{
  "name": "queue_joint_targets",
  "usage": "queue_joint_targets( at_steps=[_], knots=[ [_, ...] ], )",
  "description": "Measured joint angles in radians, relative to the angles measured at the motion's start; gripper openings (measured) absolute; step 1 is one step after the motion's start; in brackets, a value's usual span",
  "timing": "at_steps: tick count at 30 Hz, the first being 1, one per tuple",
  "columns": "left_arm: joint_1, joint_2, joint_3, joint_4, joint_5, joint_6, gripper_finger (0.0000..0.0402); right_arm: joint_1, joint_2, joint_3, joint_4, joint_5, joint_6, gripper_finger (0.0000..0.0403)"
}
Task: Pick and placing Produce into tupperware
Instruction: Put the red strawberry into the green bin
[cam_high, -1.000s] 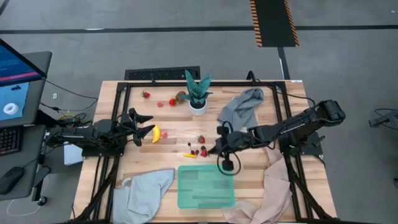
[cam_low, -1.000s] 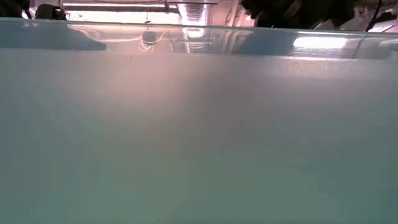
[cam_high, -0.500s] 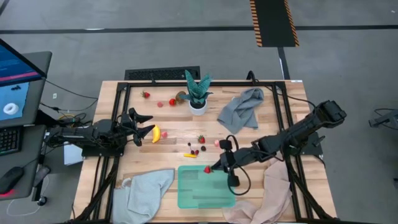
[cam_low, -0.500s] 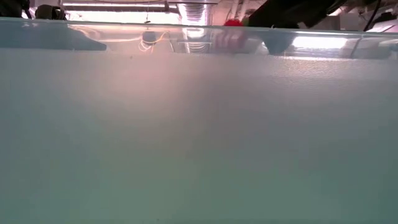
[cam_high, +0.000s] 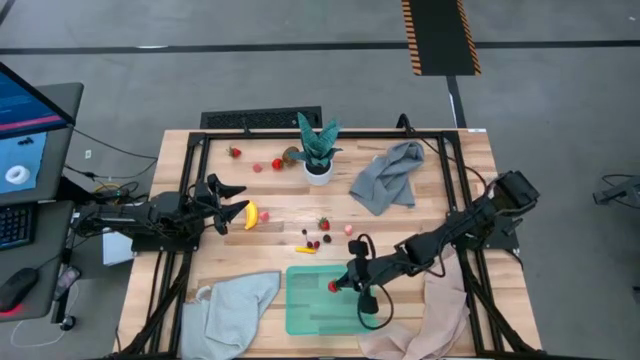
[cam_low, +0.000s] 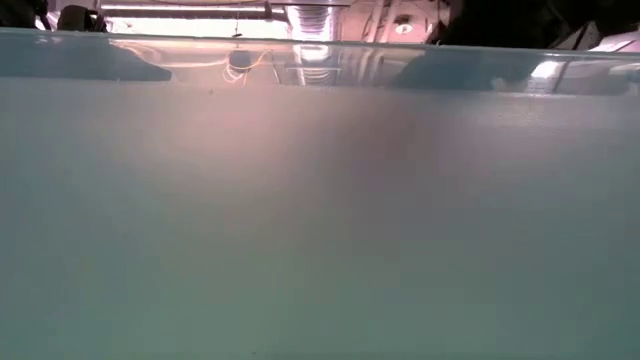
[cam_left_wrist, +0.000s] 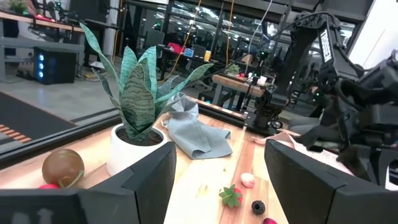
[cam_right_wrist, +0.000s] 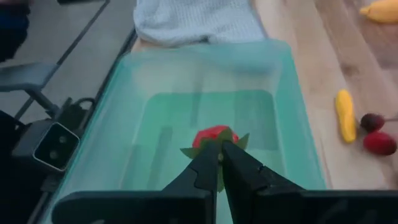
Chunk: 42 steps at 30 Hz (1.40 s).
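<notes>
My right gripper (cam_high: 340, 282) is shut on a red strawberry (cam_high: 332, 286) over the inside of the mint-green tupperware (cam_high: 310, 315), near its far right part. More produce lies on the wood beyond the container: a yellow banana (cam_high: 251, 214), a strawberry (cam_high: 323, 224), a pink piece (cam_high: 349, 229), dark berries (cam_high: 313, 243) and a small yellow piece (cam_high: 305, 249). My left gripper (cam_high: 232, 200) stands open and level at the table's left, just beside the banana, holding nothing. The low view is filled by the tupperware's wall (cam_low: 320, 220). My right gripper pinches the strawberry's green leafy top (cam_right_wrist: 214, 148) between its two fingertips (cam_right_wrist: 239, 163). The fingers slant down from the table's right side. The red body (cam_right_wrist: 213, 135) sticks out past the fingertips, above the tupperware's floor (cam_right_wrist: 168, 149).
A potted plant (cam_high: 318, 150) stands at the far middle with a brown round piece (cam_high: 290, 155) and small red pieces (cam_high: 277, 163) beside it. A grey cloth (cam_high: 390, 175) lies far right, a pale cloth (cam_high: 240, 305) near left, and another (cam_high: 430, 310) near right.
My right gripper has carried the strawberry from the group of produce toward the table's near edge and downward, past the tupperware's far rim. It now holds it lower, over the inside. The gripper has stayed shut. My left arm has kept still.
</notes>
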<state>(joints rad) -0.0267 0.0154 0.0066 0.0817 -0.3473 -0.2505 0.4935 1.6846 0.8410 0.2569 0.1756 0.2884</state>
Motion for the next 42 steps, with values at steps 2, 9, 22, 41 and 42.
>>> queue_joint_targets(
  at_steps=[2, 9, 22, 41, 42],
  knots=[
    [0.0, 0.0, 0.0, 0.0, 0.0, 0.0, 0.0236, 0.004, 0.02, -0.001, 0.001, -0.003, 0.009, 0.0042],
    [0.0, 0.0, 0.0, 0.0, 0.0, -0.001, 0.0236, 0.005, 0.038, -0.001, 0.033, -0.022, 0.011, 0.0025],
    [0.0, 0.0, 0.0, 0.0, 0.013, 0.0, 0.0236, -0.003, 0.033, -0.001, 0.037, -0.022, 0.006, 0.0063],
    [0.0, 0.0, 0.0, 0.0, 0.001, -0.005, 0.0236, -0.132, -0.073, -0.001, 0.053, -0.071, -0.133, 0.0064],
    [0.0, 0.003, 0.0, 0.0, -0.001, -0.005, 0.0236, -0.135, -0.093, -0.001, 0.048, -0.072, -0.15, 0.0064]
  ],
)
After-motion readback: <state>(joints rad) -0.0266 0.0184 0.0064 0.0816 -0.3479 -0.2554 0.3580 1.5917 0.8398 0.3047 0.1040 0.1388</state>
